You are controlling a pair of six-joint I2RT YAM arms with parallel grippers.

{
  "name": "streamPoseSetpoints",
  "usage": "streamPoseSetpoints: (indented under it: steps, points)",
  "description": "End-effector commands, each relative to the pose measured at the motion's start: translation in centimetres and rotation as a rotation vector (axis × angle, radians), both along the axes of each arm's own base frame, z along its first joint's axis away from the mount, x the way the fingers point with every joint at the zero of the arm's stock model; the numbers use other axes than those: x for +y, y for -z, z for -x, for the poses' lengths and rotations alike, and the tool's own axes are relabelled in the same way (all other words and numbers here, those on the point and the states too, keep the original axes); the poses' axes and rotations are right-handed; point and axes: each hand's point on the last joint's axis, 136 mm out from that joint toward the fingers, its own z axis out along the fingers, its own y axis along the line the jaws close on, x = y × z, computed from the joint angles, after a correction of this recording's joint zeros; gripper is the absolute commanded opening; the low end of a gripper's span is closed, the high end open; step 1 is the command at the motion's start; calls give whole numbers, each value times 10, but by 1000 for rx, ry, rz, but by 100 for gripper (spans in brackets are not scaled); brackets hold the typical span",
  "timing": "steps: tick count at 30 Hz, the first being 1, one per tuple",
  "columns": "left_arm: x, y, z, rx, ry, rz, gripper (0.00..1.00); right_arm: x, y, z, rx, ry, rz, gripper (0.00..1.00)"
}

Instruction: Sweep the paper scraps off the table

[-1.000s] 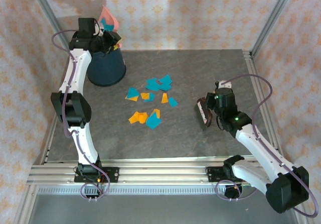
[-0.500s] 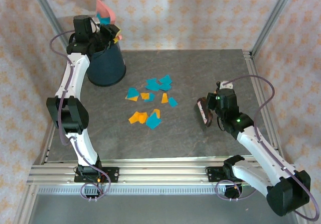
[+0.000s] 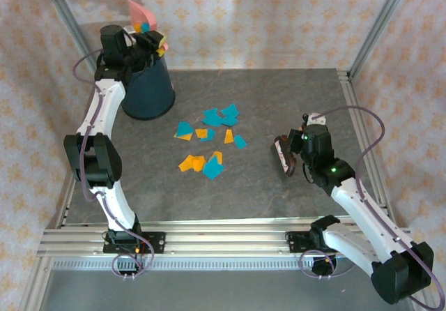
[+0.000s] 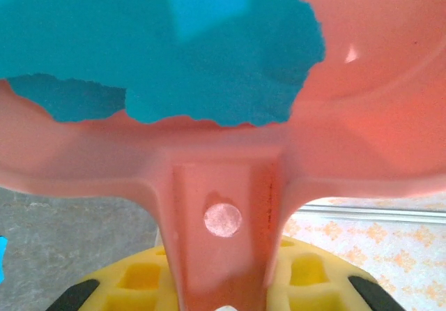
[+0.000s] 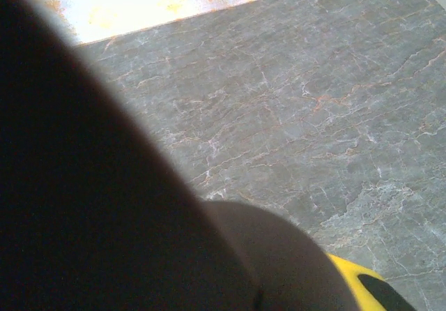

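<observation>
Well, the left gripper [image 3: 150,44] is clamped on the handle of the one pink dustpan [image 3: 138,11], tipped above the single dark blue bin [image 3: 148,91], with teal paper lying in the pan. The right gripper [image 3: 293,154] is closed on one dark brush [image 3: 282,150] held above the table [image 3: 279,95]. About a dozen paper scraps [image 3: 209,140] lie mid-table, roughly eight teal and five orange.
</observation>
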Motion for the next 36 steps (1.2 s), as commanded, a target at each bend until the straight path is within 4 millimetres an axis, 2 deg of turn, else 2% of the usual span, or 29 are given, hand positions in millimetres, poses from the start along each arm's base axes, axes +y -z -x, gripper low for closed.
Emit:
streamPoseSetpoints:
  steps: [1, 24, 36]
  points:
    - [0, -44, 11, -126, 13, 52, 0, 0, -7, 2, -27, 7, -23, 0]
    - [10, -63, 15, -192, -32, 381, 0, 1, -6, 2, -21, 4, -30, 0]
    - [14, -70, 21, -208, -48, 469, 0, 1, -5, 2, -20, 4, -31, 0]
